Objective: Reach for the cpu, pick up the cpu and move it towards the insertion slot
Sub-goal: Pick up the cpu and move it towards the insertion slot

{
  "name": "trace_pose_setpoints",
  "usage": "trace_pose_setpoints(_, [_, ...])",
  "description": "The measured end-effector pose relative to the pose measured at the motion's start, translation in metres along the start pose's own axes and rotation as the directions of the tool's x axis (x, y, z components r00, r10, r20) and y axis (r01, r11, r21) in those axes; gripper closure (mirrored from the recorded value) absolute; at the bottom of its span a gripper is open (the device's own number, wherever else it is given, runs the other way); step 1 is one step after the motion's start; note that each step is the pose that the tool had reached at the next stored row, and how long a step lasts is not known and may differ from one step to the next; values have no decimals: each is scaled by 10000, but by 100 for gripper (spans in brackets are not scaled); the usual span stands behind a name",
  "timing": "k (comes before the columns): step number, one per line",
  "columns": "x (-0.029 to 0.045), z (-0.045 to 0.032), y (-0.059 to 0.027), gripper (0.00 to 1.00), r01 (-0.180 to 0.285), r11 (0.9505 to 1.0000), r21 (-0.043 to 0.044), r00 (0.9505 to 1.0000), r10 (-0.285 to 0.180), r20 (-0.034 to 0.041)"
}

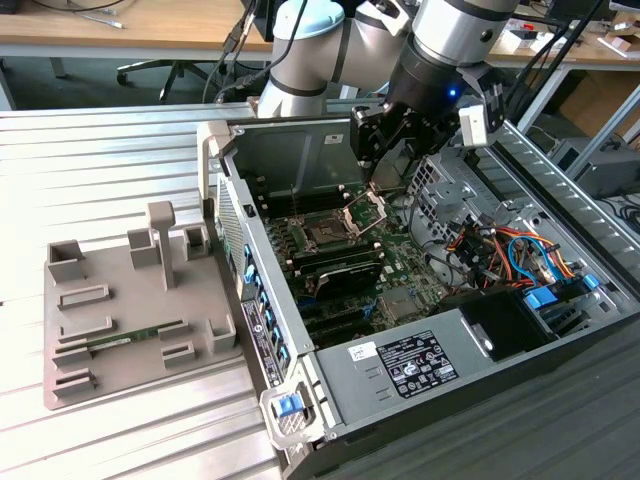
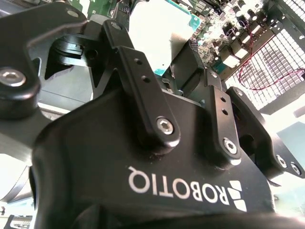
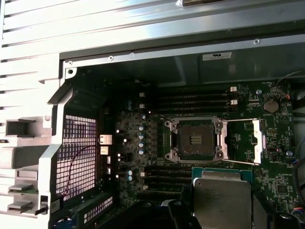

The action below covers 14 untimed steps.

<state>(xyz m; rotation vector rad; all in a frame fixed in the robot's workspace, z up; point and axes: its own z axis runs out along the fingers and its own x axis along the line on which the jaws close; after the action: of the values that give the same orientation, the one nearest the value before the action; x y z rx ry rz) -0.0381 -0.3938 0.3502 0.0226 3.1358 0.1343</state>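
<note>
Gripper [image 3: 221, 210] carries the cpu [image 3: 221, 195] over the motherboard — jaws apparently closed on its edges — with the insertion slot [image 3: 195, 140] near, at 11 o'clock; transport step underway.

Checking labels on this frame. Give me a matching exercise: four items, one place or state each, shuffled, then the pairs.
Items:
1. cpu
2. insertion slot
3. hinged bracket
4. memory stick

Places or states:
A. lying on the grey tray outside the case
B. swung open beside the socket
C. held in the gripper
D. open and bare on the motherboard

Pairs: 1-C, 2-D, 3-B, 4-A
</note>
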Motion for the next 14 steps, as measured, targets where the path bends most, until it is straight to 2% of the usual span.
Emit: trace_pose_setpoints(14, [0,27,-2,45,0,10000,0,10000,0,0])
